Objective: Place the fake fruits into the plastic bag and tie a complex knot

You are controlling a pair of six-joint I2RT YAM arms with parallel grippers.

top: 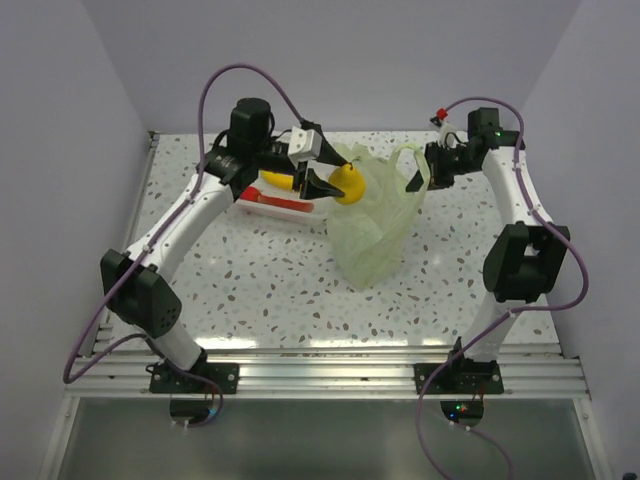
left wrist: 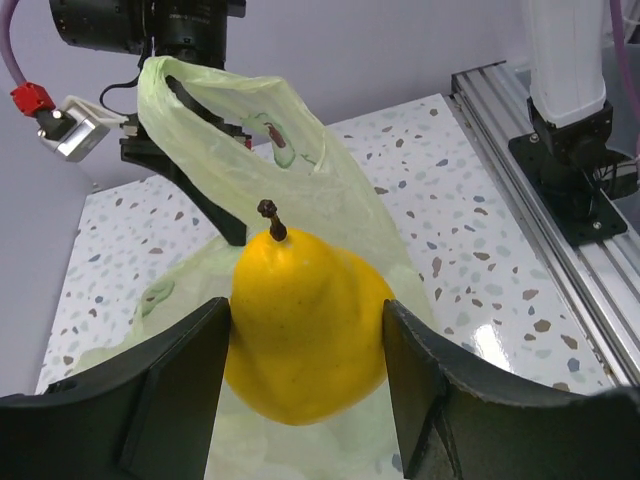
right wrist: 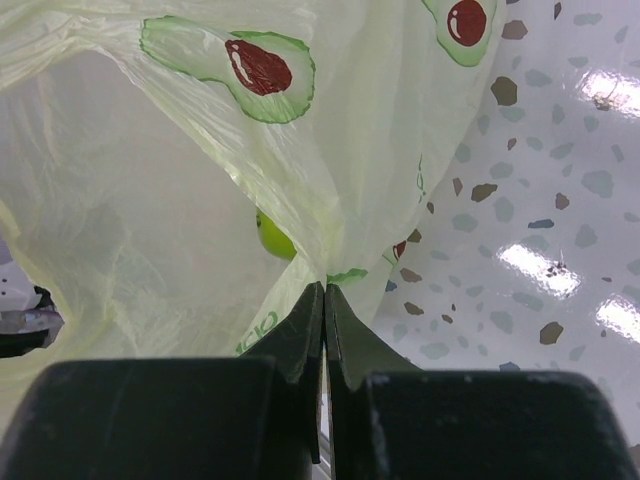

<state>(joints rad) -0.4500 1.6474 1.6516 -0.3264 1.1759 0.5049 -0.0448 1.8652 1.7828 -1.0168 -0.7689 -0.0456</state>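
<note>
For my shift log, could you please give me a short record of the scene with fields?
left gripper: shut on yellow pear, over plastic bag's mouth
right gripper: shut on bag's handle, holding it raised
inside bag: green fruit seen through film
basket: yellow piece, red piece inside
bag tied: not yet

top: overhead, far | wrists: close-up | shared: plastic bag (top: pixel 375 230)
</note>
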